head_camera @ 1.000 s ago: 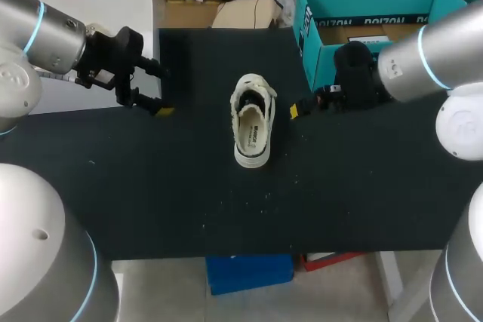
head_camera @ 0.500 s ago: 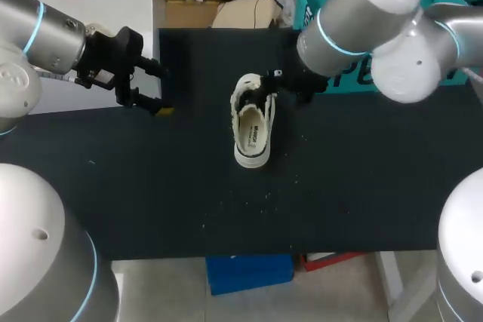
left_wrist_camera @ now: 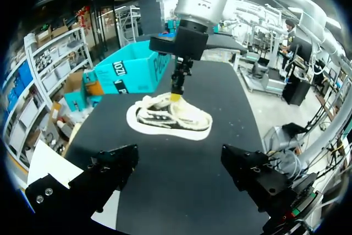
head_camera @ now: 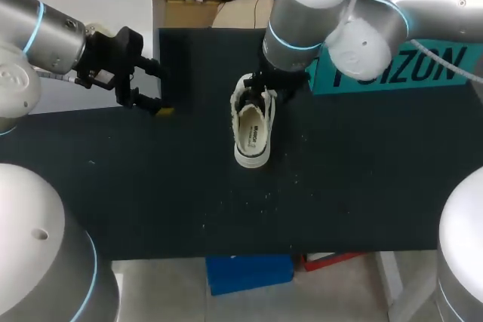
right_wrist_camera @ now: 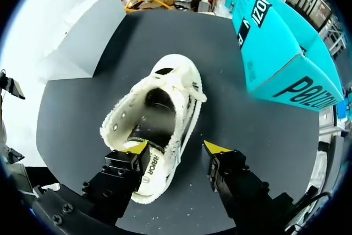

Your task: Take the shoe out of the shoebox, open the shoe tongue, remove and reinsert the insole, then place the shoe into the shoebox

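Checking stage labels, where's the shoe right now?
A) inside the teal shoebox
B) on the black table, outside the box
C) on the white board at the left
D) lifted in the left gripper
B: the shoe lies flat on the black table beside the teal shoebox, with the open right gripper poised over it.
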Robot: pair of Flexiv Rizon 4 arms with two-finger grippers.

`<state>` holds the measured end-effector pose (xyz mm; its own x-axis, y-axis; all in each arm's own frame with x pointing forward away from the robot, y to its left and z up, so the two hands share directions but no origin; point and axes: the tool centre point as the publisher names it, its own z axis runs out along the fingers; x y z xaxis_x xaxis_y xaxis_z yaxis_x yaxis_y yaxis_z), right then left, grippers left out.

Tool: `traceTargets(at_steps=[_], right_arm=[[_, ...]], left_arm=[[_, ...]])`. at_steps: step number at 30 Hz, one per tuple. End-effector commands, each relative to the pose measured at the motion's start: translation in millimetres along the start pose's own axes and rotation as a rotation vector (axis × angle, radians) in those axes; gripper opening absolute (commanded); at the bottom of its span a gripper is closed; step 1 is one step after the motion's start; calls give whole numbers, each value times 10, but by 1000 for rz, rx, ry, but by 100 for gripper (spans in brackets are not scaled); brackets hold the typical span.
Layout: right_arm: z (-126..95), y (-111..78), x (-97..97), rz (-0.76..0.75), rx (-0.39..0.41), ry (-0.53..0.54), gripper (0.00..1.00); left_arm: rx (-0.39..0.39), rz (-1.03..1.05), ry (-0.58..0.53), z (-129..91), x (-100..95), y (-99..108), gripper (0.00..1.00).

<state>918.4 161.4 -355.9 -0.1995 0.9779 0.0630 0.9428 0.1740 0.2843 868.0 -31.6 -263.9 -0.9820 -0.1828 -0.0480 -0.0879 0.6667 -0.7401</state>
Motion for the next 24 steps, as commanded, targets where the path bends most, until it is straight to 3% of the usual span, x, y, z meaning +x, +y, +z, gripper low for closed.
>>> traceTargets(at_steps=[1, 7, 24], right_arm=[[109, 54, -58, 4, 9, -17, 50], [217, 50, -149, 19, 34, -31, 48], [557, -37, -140, 18, 132, -50, 46]], left_arm=[[-3, 0, -3, 4, 9, -2, 100], [-3, 0, -3, 4, 9, -2, 100], [-3, 0, -3, 4, 9, -2, 100]])
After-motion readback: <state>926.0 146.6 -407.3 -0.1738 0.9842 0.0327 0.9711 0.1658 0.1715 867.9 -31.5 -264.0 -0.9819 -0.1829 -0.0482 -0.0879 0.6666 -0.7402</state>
